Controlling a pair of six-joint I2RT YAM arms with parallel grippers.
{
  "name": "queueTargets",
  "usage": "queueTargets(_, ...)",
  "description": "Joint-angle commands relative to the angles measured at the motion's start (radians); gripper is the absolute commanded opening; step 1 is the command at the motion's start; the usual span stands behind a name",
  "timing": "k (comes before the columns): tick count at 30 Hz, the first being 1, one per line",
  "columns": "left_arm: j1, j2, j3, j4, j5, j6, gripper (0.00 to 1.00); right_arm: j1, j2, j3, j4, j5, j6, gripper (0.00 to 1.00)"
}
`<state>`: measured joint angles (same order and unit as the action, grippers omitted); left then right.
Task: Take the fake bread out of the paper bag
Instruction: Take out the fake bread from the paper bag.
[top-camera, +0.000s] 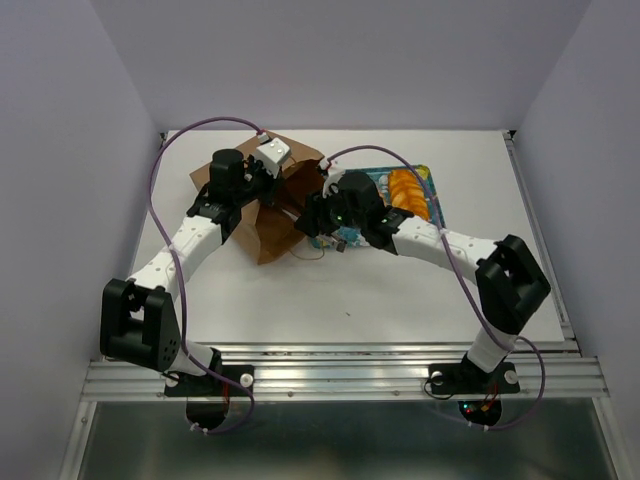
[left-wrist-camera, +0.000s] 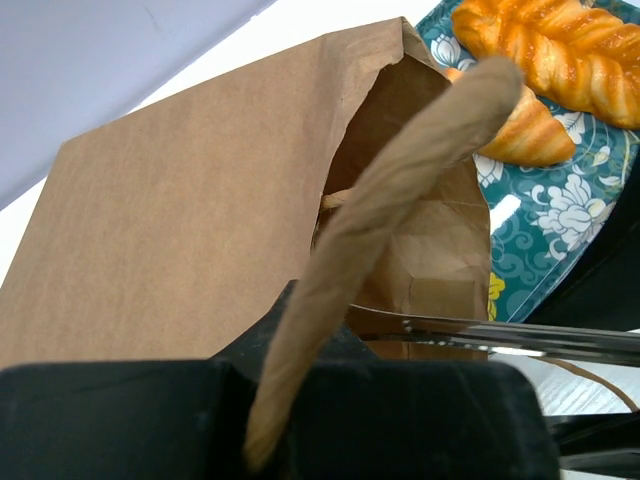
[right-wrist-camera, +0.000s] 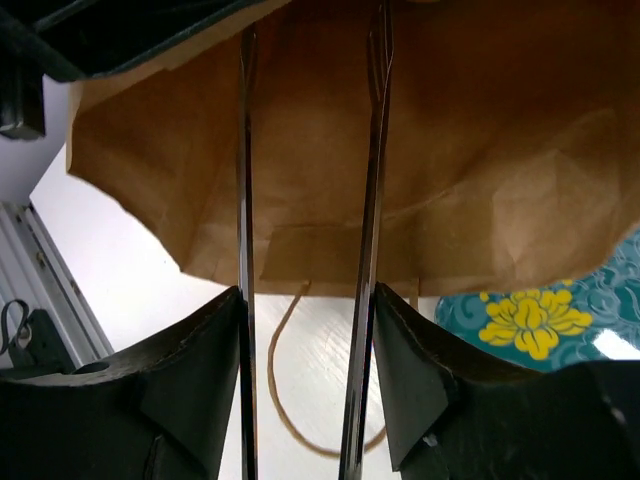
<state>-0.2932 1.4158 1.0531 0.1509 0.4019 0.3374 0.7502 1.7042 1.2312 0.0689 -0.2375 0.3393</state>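
Note:
The brown paper bag (top-camera: 270, 215) lies on its side on the table, its mouth facing right. My left gripper (top-camera: 262, 180) is shut on the bag's upper rim (left-wrist-camera: 400, 190) and holds the mouth open. My right gripper (top-camera: 318, 215) holds open metal tongs, and their two thin arms reach into the bag's mouth (right-wrist-camera: 450, 150). I see nothing between them. Glossy orange fake bread (top-camera: 405, 193) lies on the teal floral tray (top-camera: 432, 190). The left wrist view shows a scored loaf (left-wrist-camera: 560, 50) and a croissant (left-wrist-camera: 525, 135) there. No bread shows inside the bag.
The teal tray (left-wrist-camera: 560, 220) sits right beside the bag's mouth, with its yellow-flower corner (right-wrist-camera: 525, 320) in the right wrist view. A cord handle (right-wrist-camera: 290, 410) lies looped on the white table under my right gripper. Walls enclose the table's left, back and right.

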Motion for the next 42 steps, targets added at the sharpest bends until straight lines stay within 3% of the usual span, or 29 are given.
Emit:
queueTargets(1,-0.006,-0.046,-0.016,0.018,0.025,-0.017,0.00,0.020,0.057,0.073,0.104,0.111,0.046,0.57)
queueTargets(29,-0.018,-0.055,-0.018,0.009,0.084,-0.028,0.00,0.020,0.379,0.269,0.336,0.356,0.191,0.62)
queueTargets(42,-0.024,-0.040,-0.013,0.041,0.055,-0.081,0.00,0.038,0.385,0.208,0.391,0.349,0.225,0.63)
